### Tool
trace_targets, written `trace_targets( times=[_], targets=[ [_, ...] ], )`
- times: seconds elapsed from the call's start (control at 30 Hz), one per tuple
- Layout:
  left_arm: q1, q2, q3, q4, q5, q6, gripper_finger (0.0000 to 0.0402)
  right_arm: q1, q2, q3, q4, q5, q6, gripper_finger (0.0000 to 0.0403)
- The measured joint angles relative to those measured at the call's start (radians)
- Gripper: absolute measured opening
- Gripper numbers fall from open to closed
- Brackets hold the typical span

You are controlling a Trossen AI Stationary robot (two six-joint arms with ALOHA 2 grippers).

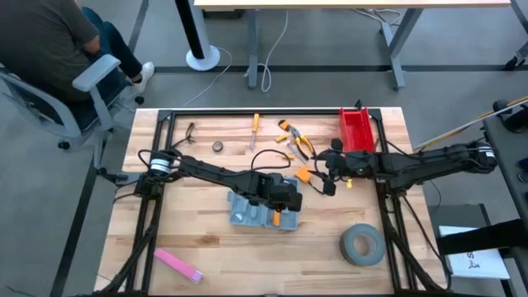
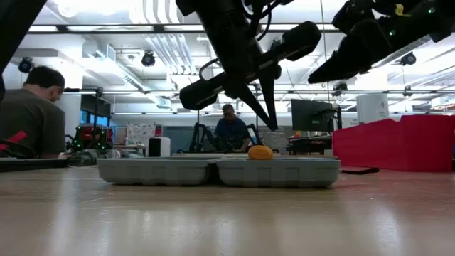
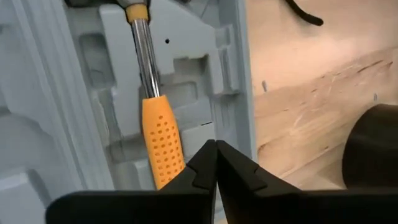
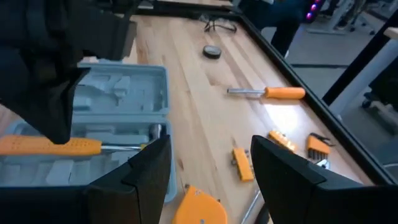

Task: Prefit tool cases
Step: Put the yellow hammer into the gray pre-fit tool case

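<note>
Open blue-grey tool case (image 1: 262, 210) lies flat mid-table, both halves spread side by side. Left gripper (image 3: 216, 163) sits right over its right half, fingers pinched fully together on nothing. An orange-handled hammer (image 3: 160, 140) lies in the case just beside the fingertips, apparently seated in its moulded recess, long axis running straight away from the left wrist, steel shank toward the far end. Its head is cut off at the frame edge, so can't tell if it is fully down. Right gripper (image 4: 210, 168) hovers just off the case's right side, fingers held half open and empty, looking across the case and the loose tools beyond it. Left arm is clearly nearer the case; right is nearer the loose bits: orange tape measure (image 4: 200, 208), orange-handled screwdriver (image 4: 268, 93), small orange pieces further on. From above, the left arm covers most of the case's right half, so which recesses remain unfilled is hard to make out. Next pick likely falls to the right arm.
</note>
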Motion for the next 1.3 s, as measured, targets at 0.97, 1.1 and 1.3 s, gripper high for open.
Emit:
trace_targets(
  times=[0.97, 1.1, 1.3],
  targets=[
    [0.004, 0.077, 0.03, 0.047, 0.046, 0.033, 0.0001, 0.0, -0.095, 0.0, -0.084, 0.0, 0.007, 0.0199],
    [0.008, 0.074, 0.077, -0.049, 0.034, 0.052, 0.0001, 0.0, -0.095, 0.0, -0.084, 0.0, 0.011, 0.0199],
    [0.015, 0.074, 0.143, -0.206, -0.026, 0.056, 0.0001, 0.0, -0.095, 0.0, -0.085, -0.001, 0.011, 0.0199]
  ],
)
